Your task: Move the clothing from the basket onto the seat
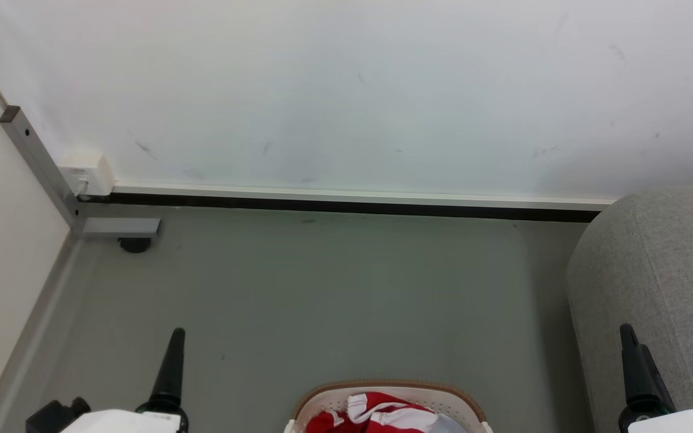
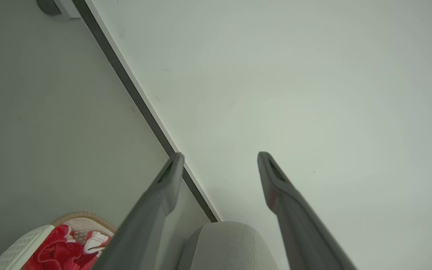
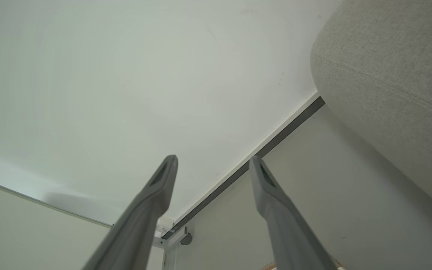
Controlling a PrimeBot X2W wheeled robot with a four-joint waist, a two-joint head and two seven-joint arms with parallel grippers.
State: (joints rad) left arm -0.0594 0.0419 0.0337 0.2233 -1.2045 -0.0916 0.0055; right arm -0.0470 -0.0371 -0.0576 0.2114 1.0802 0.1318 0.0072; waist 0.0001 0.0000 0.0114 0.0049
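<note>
The basket (image 1: 390,388), cream with a brown rim, sits on the floor at the bottom centre of the head view. The red-and-white clothing (image 1: 376,415) lies bunched inside it, beside a pale blue cloth (image 1: 452,424). The basket (image 2: 28,240) and the clothing (image 2: 56,253) also appear at the lower left of the left wrist view. The seat (image 1: 659,270), a light grey sofa with a rounded arm, stands to the right. My left gripper (image 2: 219,155) is open and empty, left of the basket. My right gripper (image 3: 213,159) is open and empty, in front of the seat (image 3: 388,75).
A white wall with a dark baseboard (image 1: 346,204) closes the far side. A white socket box (image 1: 86,171) and a grey metal frame with a caster (image 1: 135,243) occupy the far left corner. Grey floor (image 1: 322,300) stretches between basket and wall.
</note>
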